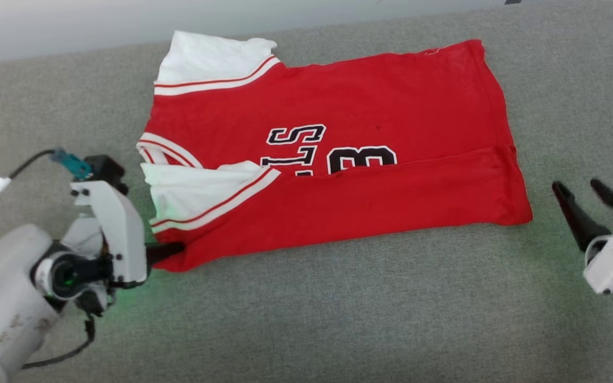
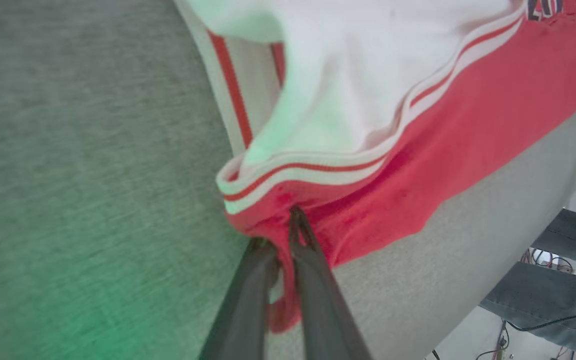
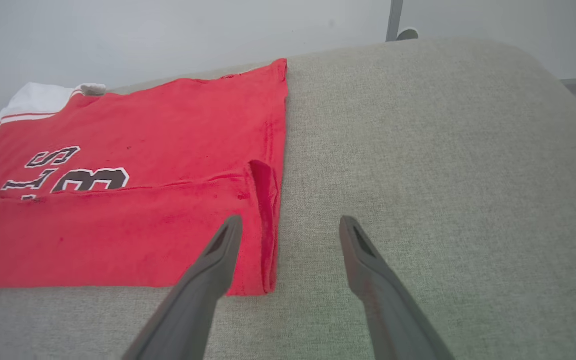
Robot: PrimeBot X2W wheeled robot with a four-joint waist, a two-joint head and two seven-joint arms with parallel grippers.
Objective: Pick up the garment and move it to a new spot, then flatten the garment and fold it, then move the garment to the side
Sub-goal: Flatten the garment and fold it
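The garment (image 1: 338, 154), a red jersey with white sleeves and black lettering, lies flat on the grey cushion, its near long edge folded up over the front. My left gripper (image 1: 171, 250) is shut on the garment's near left corner; in the left wrist view the two fingers pinch red cloth (image 2: 288, 225) just below the white striped sleeve (image 2: 348, 100). My right gripper (image 1: 578, 191) hovers open a little right of the garment's near right corner (image 3: 258, 270), holding nothing, its fingers (image 3: 218, 250) spread apart.
The grey fabric cushion (image 1: 338, 319) stretches all around the garment, with bare room in front and to the right. A pale wall (image 3: 168, 35) rises behind it. Someone's jeans-clad legs (image 2: 558, 280) and floor cables show past the cushion's edge in the left wrist view.
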